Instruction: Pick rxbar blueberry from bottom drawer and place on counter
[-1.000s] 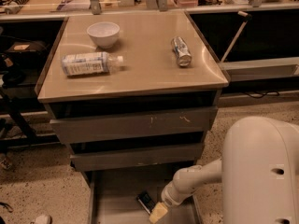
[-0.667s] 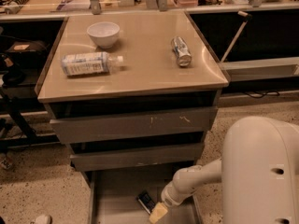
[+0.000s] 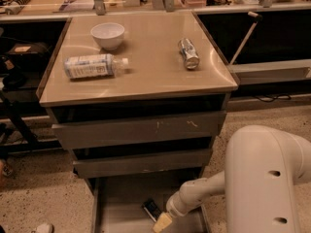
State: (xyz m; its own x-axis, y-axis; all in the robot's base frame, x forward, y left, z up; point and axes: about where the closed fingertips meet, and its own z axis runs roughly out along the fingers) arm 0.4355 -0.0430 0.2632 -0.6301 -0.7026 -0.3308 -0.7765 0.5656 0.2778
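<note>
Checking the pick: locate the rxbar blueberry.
In the camera view's bottom centre, the rxbar blueberry lies on the bottom drawer floor, close beside the gripper.

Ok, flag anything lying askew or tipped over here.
On the counter, the plastic bottle and the silver can both lie on their sides rather than upright. The rxbar blueberry sits skewed on the bottom drawer floor, the gripper low beside it.

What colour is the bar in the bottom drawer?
The rxbar blueberry is dark, nearly black, camera view; the gripper sits beside it.

warm glare on counter (image 3: 150, 72); hand (image 3: 163, 222) over dim bottom drawer (image 3: 121, 203)
</note>
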